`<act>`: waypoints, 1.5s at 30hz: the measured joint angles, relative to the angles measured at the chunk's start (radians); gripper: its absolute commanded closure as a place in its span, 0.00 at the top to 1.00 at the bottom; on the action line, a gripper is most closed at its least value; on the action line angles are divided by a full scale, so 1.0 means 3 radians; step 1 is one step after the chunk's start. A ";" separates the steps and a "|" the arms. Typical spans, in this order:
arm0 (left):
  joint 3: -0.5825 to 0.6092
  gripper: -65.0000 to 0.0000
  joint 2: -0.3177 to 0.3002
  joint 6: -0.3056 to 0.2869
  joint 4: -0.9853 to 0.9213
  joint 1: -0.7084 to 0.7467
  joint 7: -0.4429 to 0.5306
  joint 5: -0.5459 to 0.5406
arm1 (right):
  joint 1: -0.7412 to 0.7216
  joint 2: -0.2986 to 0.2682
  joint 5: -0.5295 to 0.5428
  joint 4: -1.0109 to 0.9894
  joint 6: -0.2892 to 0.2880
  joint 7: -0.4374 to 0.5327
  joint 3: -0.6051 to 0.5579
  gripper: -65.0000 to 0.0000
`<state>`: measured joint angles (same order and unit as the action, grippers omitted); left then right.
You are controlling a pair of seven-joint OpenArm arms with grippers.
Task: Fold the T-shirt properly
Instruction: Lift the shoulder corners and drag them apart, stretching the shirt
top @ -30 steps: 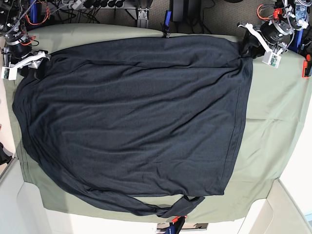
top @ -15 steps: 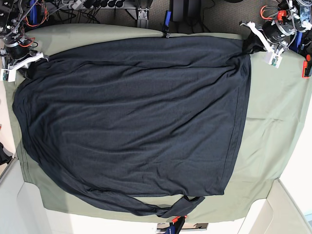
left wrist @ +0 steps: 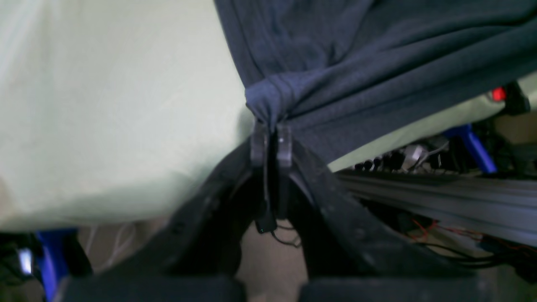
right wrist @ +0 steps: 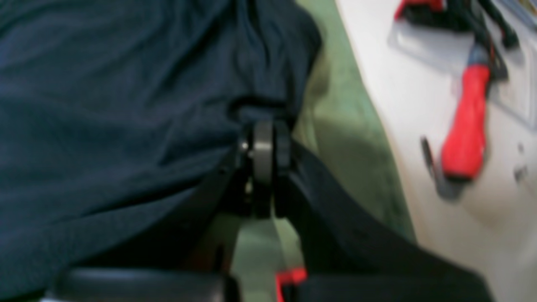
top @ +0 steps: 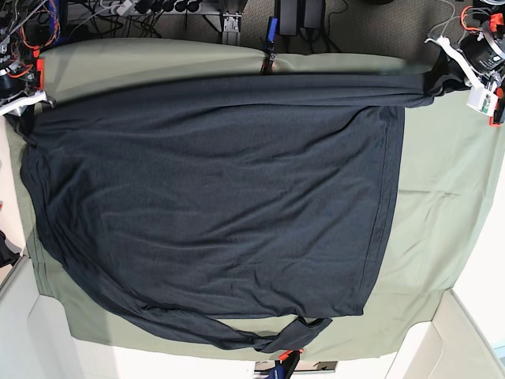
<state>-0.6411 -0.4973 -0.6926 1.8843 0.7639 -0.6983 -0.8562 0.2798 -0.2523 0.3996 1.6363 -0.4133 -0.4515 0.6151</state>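
Observation:
The dark navy T-shirt (top: 213, 197) lies spread over the olive table cloth (top: 442, 197). Its far edge is pulled into a taut band between the two arms. At the far right corner of the base view my left gripper (top: 436, 81) is shut on a bunched corner of the shirt. The left wrist view shows the fingertips (left wrist: 271, 138) pinched together with the fabric (left wrist: 272, 96) gathered just past them. At the far left my right gripper (top: 30, 106) is shut on the other corner. The right wrist view shows its jaws (right wrist: 264, 142) closed under dark cloth (right wrist: 126, 105).
A red-handled tool (right wrist: 463, 126) lies on the white surface beside the cloth's edge. A blue clamp (top: 270, 35) holds the cloth at the far edge, with cables and a rail behind it. One sleeve (top: 276, 339) trails along the near edge.
Both grippers have closed on the shirt's far corners and moved outward, away from each other. The far edge, loose before, is now stretched into a straight taut fold.

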 measured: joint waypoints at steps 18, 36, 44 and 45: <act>0.1197 0.00 -0.0679 -0.0046 -0.1241 -0.1523 0.0488 0.0696 | -0.1282 0.0004 -0.0137 -0.1193 -0.0017 -0.0004 -0.0122 0.00; 0.1722 0.64 -0.0764 -0.0013 -0.1853 -0.2076 -0.0504 -0.0242 | -0.1441 0.0001 -0.0100 -0.1513 -0.0018 0.0015 -0.0117 0.38; 0.0999 0.64 -0.0835 0.0013 -0.1207 -0.1624 -0.0760 -0.0671 | -0.1439 0.0000 -0.0081 -0.1512 -0.0028 -0.0118 -0.0102 0.39; 0.0919 0.64 -0.0838 0.0011 -0.1085 -0.1500 -0.0768 -0.0743 | -0.1439 -0.0001 -0.0083 -0.1513 -0.0029 -0.0135 -0.0094 0.39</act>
<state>-0.3653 -0.7486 -0.6891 1.5589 0.3138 -0.9287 -1.0790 -0.1520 -0.2527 0.3748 1.1824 -0.4221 -0.4919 0.5869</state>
